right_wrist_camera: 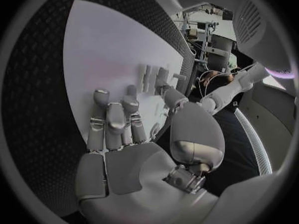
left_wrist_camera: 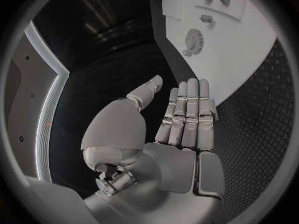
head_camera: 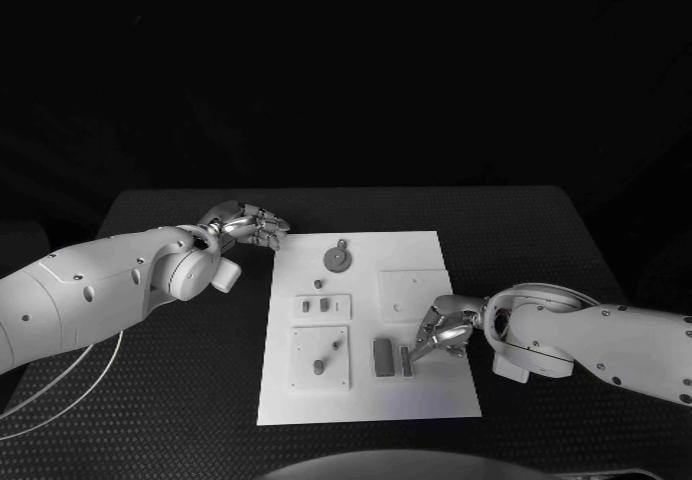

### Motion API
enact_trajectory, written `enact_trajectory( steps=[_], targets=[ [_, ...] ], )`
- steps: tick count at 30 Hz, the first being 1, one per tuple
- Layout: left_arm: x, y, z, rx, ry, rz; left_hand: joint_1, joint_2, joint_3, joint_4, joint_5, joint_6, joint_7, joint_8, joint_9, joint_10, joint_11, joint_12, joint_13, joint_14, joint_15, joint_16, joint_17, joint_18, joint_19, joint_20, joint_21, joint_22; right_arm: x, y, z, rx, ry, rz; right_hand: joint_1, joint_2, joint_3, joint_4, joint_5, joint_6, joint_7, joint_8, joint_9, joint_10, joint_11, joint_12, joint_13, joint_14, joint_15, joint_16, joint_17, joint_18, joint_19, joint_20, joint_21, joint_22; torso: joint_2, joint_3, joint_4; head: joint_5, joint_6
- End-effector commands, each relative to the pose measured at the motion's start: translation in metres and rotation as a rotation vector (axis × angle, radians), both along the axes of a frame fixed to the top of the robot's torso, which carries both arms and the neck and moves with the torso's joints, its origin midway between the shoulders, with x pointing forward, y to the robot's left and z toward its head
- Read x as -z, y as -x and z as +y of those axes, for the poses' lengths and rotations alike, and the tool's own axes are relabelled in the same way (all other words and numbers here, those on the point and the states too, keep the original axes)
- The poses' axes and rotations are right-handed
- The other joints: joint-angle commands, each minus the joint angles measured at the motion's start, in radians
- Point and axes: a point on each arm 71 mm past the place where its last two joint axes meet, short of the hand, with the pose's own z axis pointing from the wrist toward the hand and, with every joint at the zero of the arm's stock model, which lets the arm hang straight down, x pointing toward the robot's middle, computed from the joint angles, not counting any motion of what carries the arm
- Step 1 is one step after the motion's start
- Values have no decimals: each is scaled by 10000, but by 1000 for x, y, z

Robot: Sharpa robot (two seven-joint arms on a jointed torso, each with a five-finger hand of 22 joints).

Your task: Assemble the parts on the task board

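The white task board (head_camera: 368,395) lies mid-table. On it are a grey gear (head_camera: 338,259) at the far end, two small parts (head_camera: 320,303) on a raised plate, a peg and lever (head_camera: 323,358) on another plate, and two upright grey bars (head_camera: 392,358). My right hand (head_camera: 444,330) hovers over the board's right side, fingers spread, tips close to the bars (right_wrist_camera: 149,77); nothing is in it. My left hand (head_camera: 245,225) is off the board's far left corner, fingers straight and holding nothing (left_wrist_camera: 168,129); the gear (left_wrist_camera: 194,38) lies beyond its fingertips.
A blank square plate (head_camera: 411,290) sits on the board just beyond the right hand. White cables (head_camera: 58,385) trail over the black table (head_camera: 188,400) at the near left. The board (left_wrist_camera: 243,50) reaches close to the table's near edge.
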Motion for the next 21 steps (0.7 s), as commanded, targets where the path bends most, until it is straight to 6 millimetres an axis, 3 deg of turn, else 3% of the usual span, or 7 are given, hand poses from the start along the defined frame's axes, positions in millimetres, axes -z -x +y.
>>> enact_trajectory(
  steps=[1,6,9,12,15,18,21],
  targets=[
    [-2,-2,0,-55,420,-56,-68,-31,-4,38,-15,-91,7,21,-22,-12,29,-42,-10,-76,74,-119,5,-14,-144,15,-54,-31,-15,-21,-2,468,-2185,-976,182,17,-53,8,-36,-276,262,88,117,-51,14,58,23,-25,81,-7,-13,105,-71,-26,-58,159,-47,-19,-11,-99,420],
    [-2,-7,1,-133,530,-158,-84,23,19,33,-14,-161,35,5,-46,183,-52,57,17,-313,201,-501,-39,-48,-517,144,-63,-170,-31,-66,-21,1315,-3583,-2171,486,415,-145,-222,-33,-328,282,134,183,-195,30,58,25,-343,101,-143,-312,105,-236,37,-124,160,-186,-53,5,-273,921],
    [-4,-13,4,-344,736,-244,-76,44,22,1,-14,-222,2,-12,-63,84,-9,-34,-24,-498,257,-751,-69,-44,-614,190,-51,-227,-39,-105,-36,2325,-4369,-3020,713,840,-288,-585,-43,-370,284,178,247,-419,28,-156,-132,-577,102,-387,-420,94,-514,162,-286,133,-340,-99,-10,-334,1227],
    [-7,-18,4,-341,777,-415,-76,71,17,-33,-15,-318,-14,-47,-88,-162,39,-95,-114,-779,338,-1043,-111,-21,-713,264,-56,-284,-46,-128,-47,2888,-4782,-3500,1034,1198,-354,-848,-29,-538,322,147,275,-788,82,-701,-553,-965,142,-894,-703,23,-1021,361,-603,75,-433,-117,-12,-383,1492],
    [-10,-23,3,-282,821,-559,-92,93,11,-63,-17,-425,-41,-85,-117,-417,64,-101,-225,-992,406,-1283,-138,-45,-962,349,-81,-393,-52,-143,-53,3648,-5433,-3755,1262,1343,-396,-857,-47,-729,392,108,305,-1068,151,-1650,-1434,-1479,208,-1722,-1178,-86,-1646,594,-1122,-100,-533,-97,24,-414,1595],
    [-15,-28,4,-337,874,-753,-148,104,-15,-94,-23,-572,-63,-138,-158,-796,99,-103,-402,-1418,515,-1648,-224,-109,-1345,458,-90,-572,-56,-153,-54,4166,-6009,-3901,1436,1536,-224,-791,-36,-982,598,56,335,-1555,406,-3362,-2952,-2401,574,-3729,-2241,-343,-2805,980,-2302,-669,-595,-50,35,-381,1713],
    [-17,-33,5,-520,1061,-839,-152,105,-17,-95,-23,-581,-64,-141,-161,-820,100,-102,-414,-1445,522,-1671,-230,-113,-1371,466,-90,-586,-58,-159,-52,4399,-6400,-3968,1487,1529,-190,-783,-53,-1049,635,30,328,-1690,430,-3626,-3161,-2539,642,-4022,-2389,-360,-2957,1011,-2454,-746,-641,-10,45,-359,1776]
  ],
)
